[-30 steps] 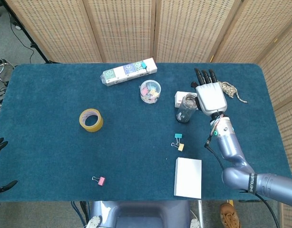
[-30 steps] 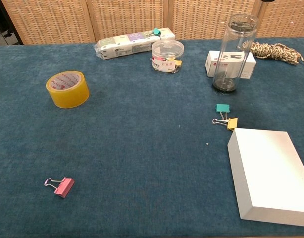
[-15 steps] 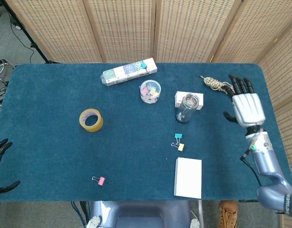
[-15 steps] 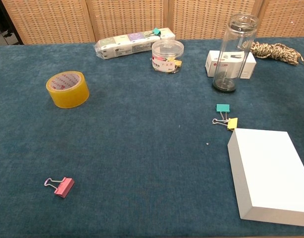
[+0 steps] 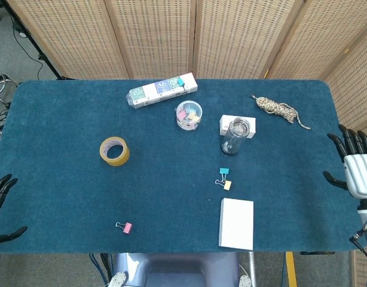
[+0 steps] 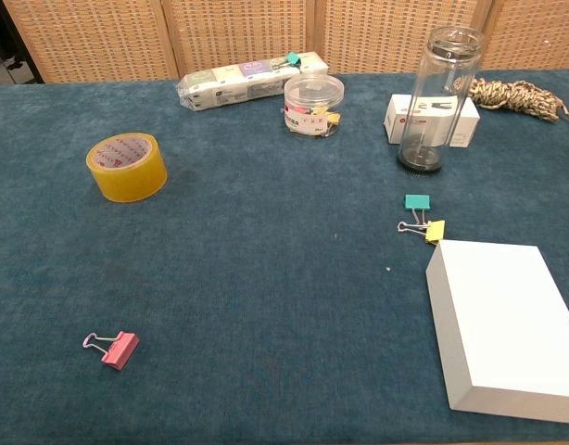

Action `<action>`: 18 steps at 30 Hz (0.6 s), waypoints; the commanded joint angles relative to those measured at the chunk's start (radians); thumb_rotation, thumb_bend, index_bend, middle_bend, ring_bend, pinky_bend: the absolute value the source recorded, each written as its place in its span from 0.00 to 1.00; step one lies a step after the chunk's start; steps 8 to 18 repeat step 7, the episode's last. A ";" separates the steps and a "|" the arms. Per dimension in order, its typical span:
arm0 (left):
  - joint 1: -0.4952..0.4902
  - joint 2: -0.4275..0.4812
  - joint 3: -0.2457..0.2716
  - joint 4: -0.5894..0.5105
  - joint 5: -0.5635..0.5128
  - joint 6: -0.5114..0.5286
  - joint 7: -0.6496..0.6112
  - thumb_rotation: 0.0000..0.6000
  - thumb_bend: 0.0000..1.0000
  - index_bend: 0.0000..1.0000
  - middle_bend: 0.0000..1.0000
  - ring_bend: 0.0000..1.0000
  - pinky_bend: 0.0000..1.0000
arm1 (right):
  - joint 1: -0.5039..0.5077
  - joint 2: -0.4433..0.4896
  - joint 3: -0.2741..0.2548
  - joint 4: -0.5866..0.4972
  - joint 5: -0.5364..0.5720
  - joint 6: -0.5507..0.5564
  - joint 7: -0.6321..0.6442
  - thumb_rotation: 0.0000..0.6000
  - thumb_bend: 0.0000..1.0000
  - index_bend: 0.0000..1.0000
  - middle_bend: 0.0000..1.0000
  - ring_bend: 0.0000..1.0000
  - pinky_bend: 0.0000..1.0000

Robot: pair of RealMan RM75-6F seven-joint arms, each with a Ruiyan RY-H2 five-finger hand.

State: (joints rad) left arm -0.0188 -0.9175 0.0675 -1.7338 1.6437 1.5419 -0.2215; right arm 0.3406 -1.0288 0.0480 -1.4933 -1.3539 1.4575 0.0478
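My right hand [image 5: 355,166] hangs off the table's right edge in the head view, fingers spread and holding nothing. My left hand [image 5: 1,203] shows only as dark fingertips at the left edge, spread apart and empty. Neither hand appears in the chest view. A clear tall bottle [image 5: 234,136] [image 6: 438,97] stands upright in front of a small white box [image 5: 226,124] [image 6: 399,118]. A coil of twine [image 5: 278,109] [image 6: 514,95] lies at the far right of the table.
On the blue table [image 5: 64,143] lie a yellow tape roll [image 5: 114,150] [image 6: 126,166], a round tub of clips [image 5: 189,115] [image 6: 313,105], a long packet [image 5: 162,89] [image 6: 247,77], a white block [image 5: 236,223] [image 6: 502,326], teal and yellow clips [image 5: 223,179] [image 6: 422,218], and a pink clip [image 5: 124,226] [image 6: 113,348].
My right hand has drawn back from beside the bottle, moving right and toward me until it is off the table's right edge. The objects have not moved.
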 commanded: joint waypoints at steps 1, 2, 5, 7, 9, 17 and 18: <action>0.002 -0.004 -0.004 -0.002 -0.005 0.005 0.007 1.00 0.03 0.00 0.00 0.00 0.00 | -0.088 -0.042 -0.046 0.019 -0.067 0.091 0.030 1.00 0.23 0.12 0.00 0.00 0.00; 0.003 -0.006 -0.005 -0.002 -0.007 0.006 0.010 1.00 0.03 0.00 0.00 0.00 0.00 | -0.103 -0.050 -0.052 0.018 -0.077 0.106 0.032 1.00 0.23 0.11 0.00 0.00 0.00; 0.004 -0.010 -0.007 -0.005 -0.012 0.005 0.018 1.00 0.03 0.00 0.00 0.00 0.00 | -0.137 -0.084 -0.057 0.037 -0.112 0.151 0.052 1.00 0.23 0.12 0.00 0.00 0.00; 0.004 -0.012 -0.007 -0.007 -0.014 0.002 0.024 1.00 0.03 0.00 0.00 0.00 0.00 | -0.152 -0.102 -0.056 0.056 -0.126 0.167 0.050 1.00 0.23 0.12 0.00 0.00 0.00; 0.004 -0.012 -0.007 -0.007 -0.014 0.002 0.024 1.00 0.03 0.00 0.00 0.00 0.00 | -0.152 -0.102 -0.056 0.056 -0.126 0.167 0.050 1.00 0.23 0.12 0.00 0.00 0.00; 0.004 -0.012 -0.007 -0.007 -0.014 0.002 0.024 1.00 0.03 0.00 0.00 0.00 0.00 | -0.152 -0.102 -0.056 0.056 -0.126 0.167 0.050 1.00 0.23 0.12 0.00 0.00 0.00; 0.004 -0.012 -0.007 -0.007 -0.014 0.002 0.024 1.00 0.03 0.00 0.00 0.00 0.00 | -0.152 -0.102 -0.056 0.056 -0.126 0.167 0.050 1.00 0.23 0.12 0.00 0.00 0.00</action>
